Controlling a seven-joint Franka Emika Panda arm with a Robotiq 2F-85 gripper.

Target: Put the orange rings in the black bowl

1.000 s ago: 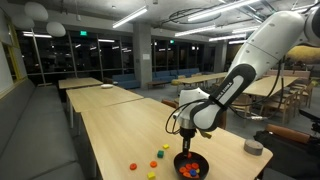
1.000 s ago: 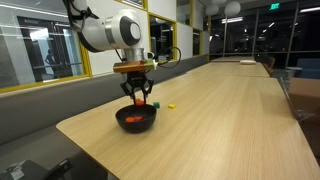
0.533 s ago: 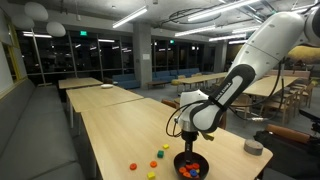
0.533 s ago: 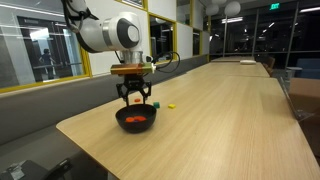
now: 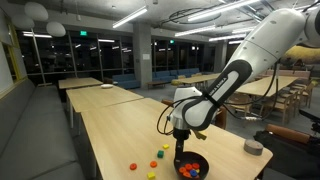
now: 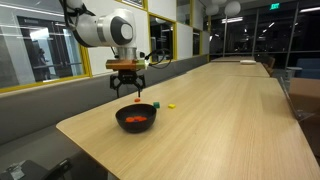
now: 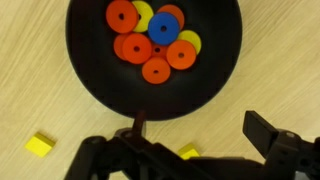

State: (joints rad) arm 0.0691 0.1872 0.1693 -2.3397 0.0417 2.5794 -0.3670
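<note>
While it hung above the black bowl at lower centre in an exterior view, the gripper had its jaws spread and held nothing. Small coloured pieces lay loose on the table left of the bowl, and a grey container sat well apart at right. In an exterior view, orange rings lay inside the bowl, with a yellow piece near its right. Wrist view: rings sat with yellow discs and one blue disc. A yellow block lay lower left. Dark fingers crossed the bottom edge.
</note>
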